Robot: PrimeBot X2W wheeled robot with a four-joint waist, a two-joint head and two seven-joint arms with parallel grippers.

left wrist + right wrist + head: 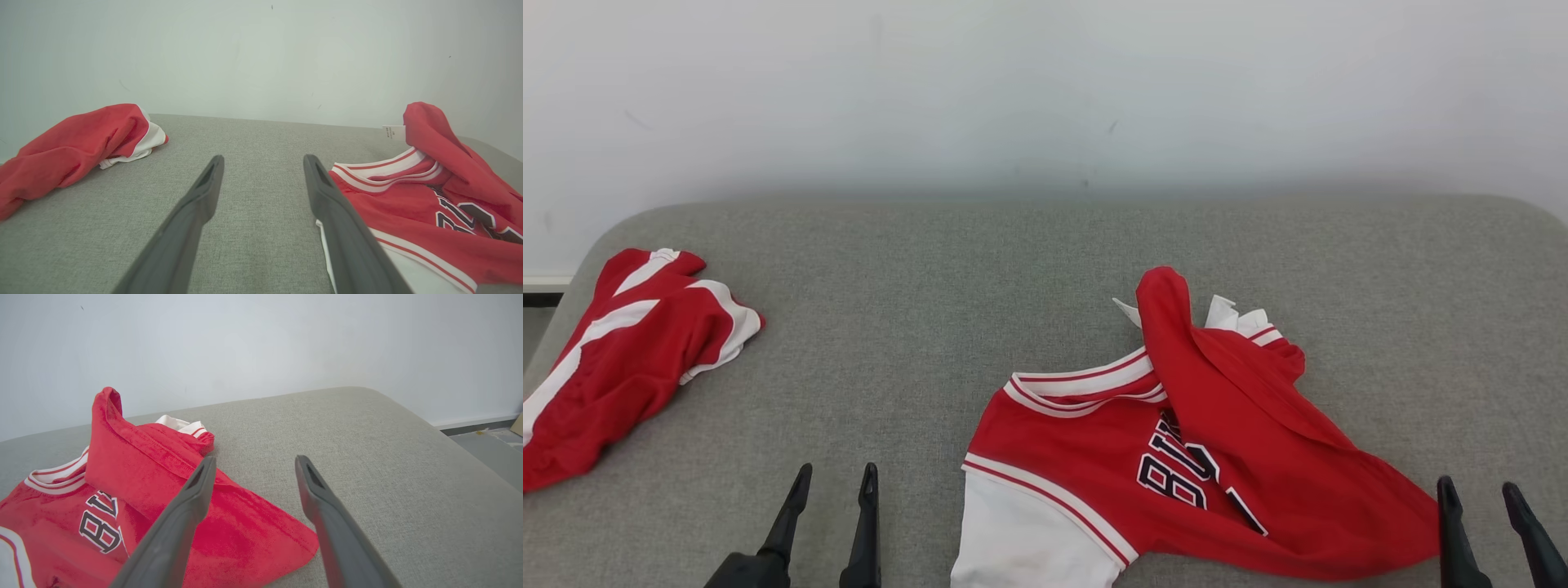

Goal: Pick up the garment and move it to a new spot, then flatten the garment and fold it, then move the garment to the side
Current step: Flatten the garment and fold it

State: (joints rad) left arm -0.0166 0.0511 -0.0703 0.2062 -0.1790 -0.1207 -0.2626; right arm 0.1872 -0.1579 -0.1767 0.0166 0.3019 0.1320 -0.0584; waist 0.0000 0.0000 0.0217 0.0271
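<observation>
A red jersey with white trim and dark lettering, the garment (1176, 457) (433, 196) (135, 506), lies crumpled on the grey padded surface (980, 310), right of centre, one red flap folded up over its chest. My left gripper (834, 480) (263, 161) stands open at the lower left, just left of the garment's white sleeve, holding nothing. My right gripper (1481, 490) (253, 461) stands open at the lower right, beside the garment's red hem corner, with nothing between its fingers.
A second red and white piece of clothing (621, 359) (77, 147) lies bunched at the surface's far left edge. A white wall (1045, 90) rises behind. The surface's rounded right edge drops to a grey floor (490, 449).
</observation>
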